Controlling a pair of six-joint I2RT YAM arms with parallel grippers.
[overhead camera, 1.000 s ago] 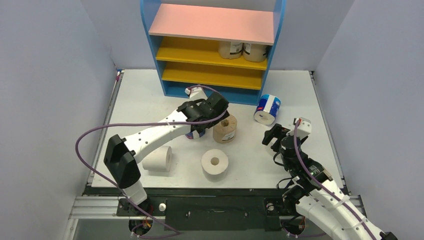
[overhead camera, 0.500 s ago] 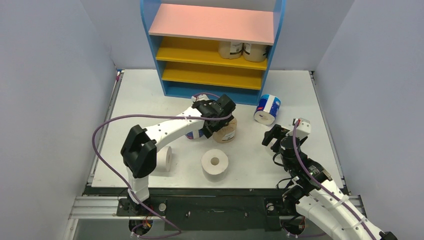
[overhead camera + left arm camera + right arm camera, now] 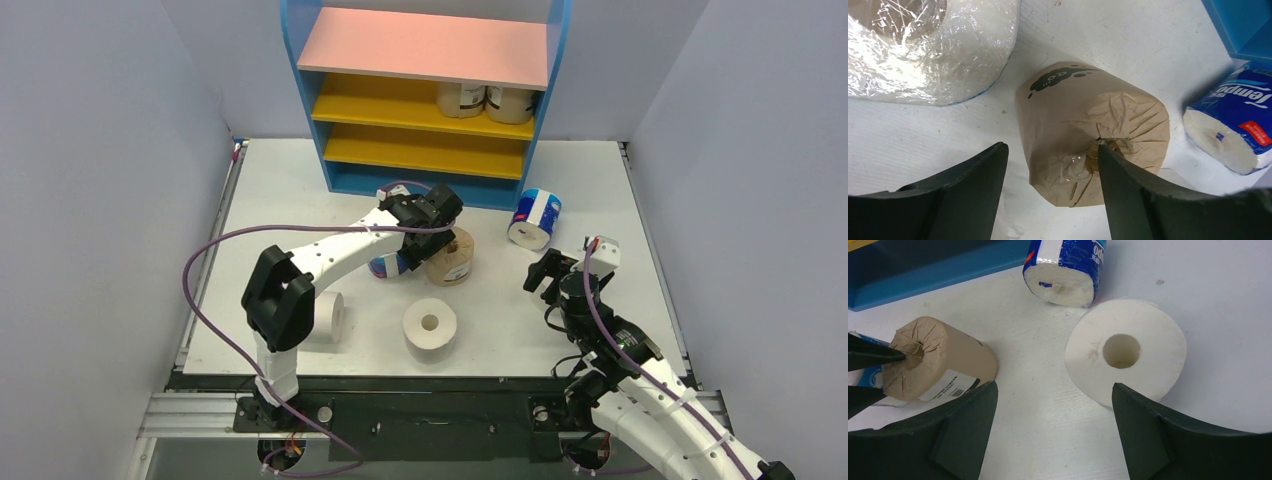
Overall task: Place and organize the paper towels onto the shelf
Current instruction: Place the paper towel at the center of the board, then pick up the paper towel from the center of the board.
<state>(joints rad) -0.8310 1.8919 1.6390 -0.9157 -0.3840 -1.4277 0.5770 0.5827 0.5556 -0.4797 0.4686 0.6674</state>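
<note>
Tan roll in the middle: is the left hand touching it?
Touching. The right wrist view shows a fingertip of the left hand pressed into the tan roll's crumpled core.

White table (image 3: 290,190), six loose rolls (image 3: 430,328), shelf (image 3: 425,48)

Shelf (image 3: 430,48): blue side panels, pink top board, two yellow boards, blue base; standing far, centre.
Left shelf roll (image 3: 461,99): tan wrap, dark label; upright on upper yellow board, right part.
Right shelf roll (image 3: 511,103): same look, close beside the first.
Loose tan roll (image 3: 450,262): crumpled brown wrap, white label; centre, near of shelf base.
Right blue-and-white roll (image 3: 535,218): on its side, just beside right corner of shelf base.
Left blue-and-white roll (image 3: 385,267): mostly hidden, just left of loose tan roll.
Centre white roll (image 3: 430,328): upright, core upward.
Left white roll (image 3: 325,317): on its side, near left.
Right white roll: at the right hand, mostly hidden from above.
</note>
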